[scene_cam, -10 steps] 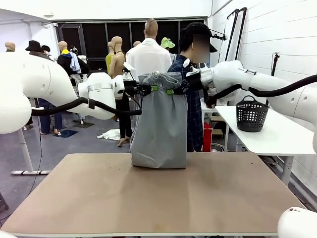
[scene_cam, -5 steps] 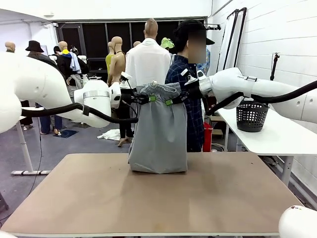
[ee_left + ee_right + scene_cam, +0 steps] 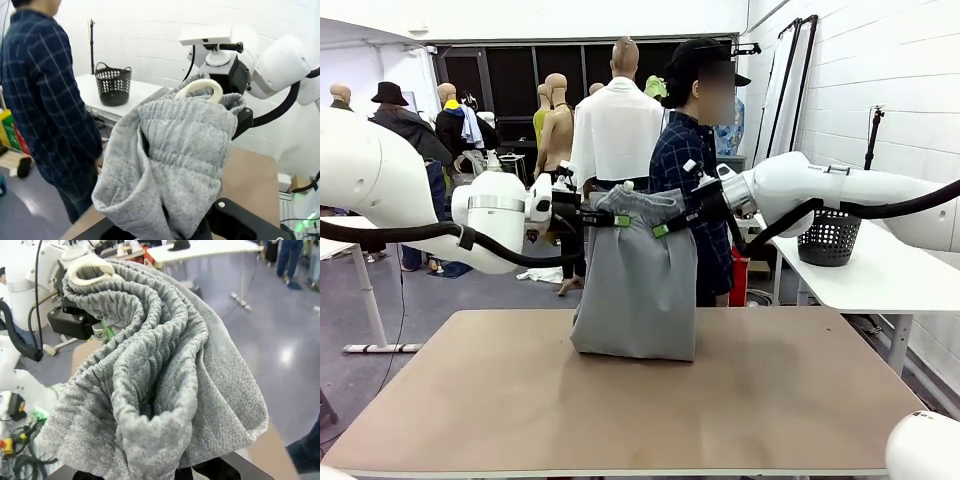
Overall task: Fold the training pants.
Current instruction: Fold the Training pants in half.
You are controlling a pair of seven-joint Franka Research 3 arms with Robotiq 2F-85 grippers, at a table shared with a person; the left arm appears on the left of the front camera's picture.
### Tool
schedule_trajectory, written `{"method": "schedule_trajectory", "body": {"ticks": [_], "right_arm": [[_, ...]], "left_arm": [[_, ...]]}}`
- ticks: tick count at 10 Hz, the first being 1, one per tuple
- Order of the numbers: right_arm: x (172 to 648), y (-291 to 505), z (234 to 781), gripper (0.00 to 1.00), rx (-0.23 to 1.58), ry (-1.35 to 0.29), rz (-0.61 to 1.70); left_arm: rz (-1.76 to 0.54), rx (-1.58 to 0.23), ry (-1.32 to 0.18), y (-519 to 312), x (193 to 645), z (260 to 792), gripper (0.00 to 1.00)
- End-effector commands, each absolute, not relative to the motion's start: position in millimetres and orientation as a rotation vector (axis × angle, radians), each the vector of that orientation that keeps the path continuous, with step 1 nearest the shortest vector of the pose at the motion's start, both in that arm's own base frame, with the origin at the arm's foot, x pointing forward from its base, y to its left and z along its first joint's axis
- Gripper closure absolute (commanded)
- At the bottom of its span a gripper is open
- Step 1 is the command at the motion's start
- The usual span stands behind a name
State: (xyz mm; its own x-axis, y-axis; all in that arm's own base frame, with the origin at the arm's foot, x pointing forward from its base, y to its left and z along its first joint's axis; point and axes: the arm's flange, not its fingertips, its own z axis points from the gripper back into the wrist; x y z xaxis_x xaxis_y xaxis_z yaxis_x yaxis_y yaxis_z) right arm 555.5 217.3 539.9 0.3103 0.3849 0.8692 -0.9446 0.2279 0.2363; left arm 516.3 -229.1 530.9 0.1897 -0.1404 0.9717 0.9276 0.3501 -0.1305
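The training pants [image 3: 636, 285] hang between the left claw [image 3: 616, 220] and right claw [image 3: 665, 229], hem on the table [image 3: 620, 410]

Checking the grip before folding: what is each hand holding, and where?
Both hold the training pants by the gathered waistband: left hand at one end, right hand at the other.

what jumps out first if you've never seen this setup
The grey training pants hang in mid-air over the table's far edge, their lower end resting on it. The left claw and right claw pinch the bunched waistband from either side. Behind stands a person in a dark checked shirt.
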Motion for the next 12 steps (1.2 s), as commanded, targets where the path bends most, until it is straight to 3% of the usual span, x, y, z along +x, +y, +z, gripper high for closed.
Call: {"method": "schedule_trajectory", "body": {"ticks": [1, 7, 8, 12], "right_arm": [[533.9, 204.9, 522.9, 1.0, 0.916, -0.689, 0.985], [546.5, 208.2, 484.9, 1.0, 0.984, -0.667, 0.871], [536.2, 217.0, 489.5, 1.0, 0.977, -0.663, 0.928], [536.2, 217.0, 489.5, 1.0, 0.977, -0.663, 0.928]], "left_arm": [[-0.838, -0.965, -1.043, -207.2, 502.6, 524.0, 1.0], [-0.778, -0.961, -0.934, -202.7, 534.4, 475.5, 1.0], [-0.789, -0.987, -0.941, -213.5, 510.2, 469.0, 1.0], [-0.789, -0.987, -0.941, -213.5, 510.2, 469.0, 1.0]]}}
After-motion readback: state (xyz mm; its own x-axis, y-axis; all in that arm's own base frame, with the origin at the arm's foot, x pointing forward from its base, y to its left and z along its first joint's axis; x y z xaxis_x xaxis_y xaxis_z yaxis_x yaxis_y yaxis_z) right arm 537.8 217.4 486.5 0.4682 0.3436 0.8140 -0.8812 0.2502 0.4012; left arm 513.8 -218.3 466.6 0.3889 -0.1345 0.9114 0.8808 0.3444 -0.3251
